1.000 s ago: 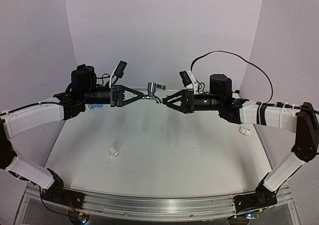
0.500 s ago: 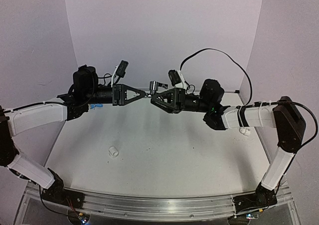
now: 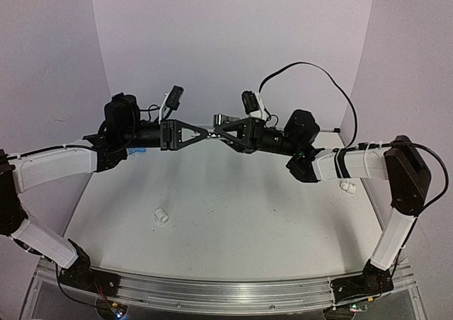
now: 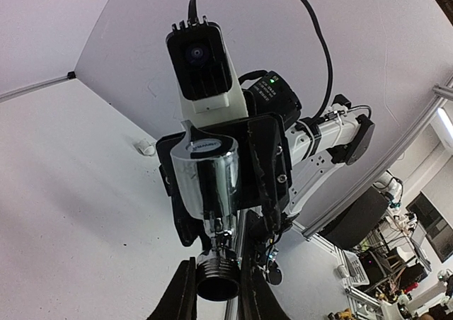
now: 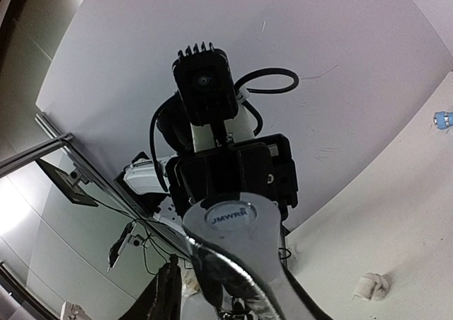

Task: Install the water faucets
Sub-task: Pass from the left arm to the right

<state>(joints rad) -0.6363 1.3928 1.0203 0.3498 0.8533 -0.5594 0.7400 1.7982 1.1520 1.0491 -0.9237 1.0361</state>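
Two robot arms meet in mid-air above the far half of a white desk. The left end effector is clamped on the threaded stem of the silver faucet, holding it clear of the surface.

A second ago the right arm reached in straight from the right, its fingers nearly closed just beside the faucet. Now its elbow is folded up near the desk's right edge, its wrist is turned, and the right end effector has drawn in around the faucet's capped handle. Whether it actually presses on the metal, I cannot tell. This looks like a handover or a two-handed regrip. Installing has not begun, and no mounting point is visible.

The blue faucet lies on the desk at the far left, behind the left arm. Two white fittings sit well apart from the arms, one near the left front, one by the right edge.

The meeting point is close to the back wall, so there is little room beyond it. The middle of the desk below gives open space to lower into.
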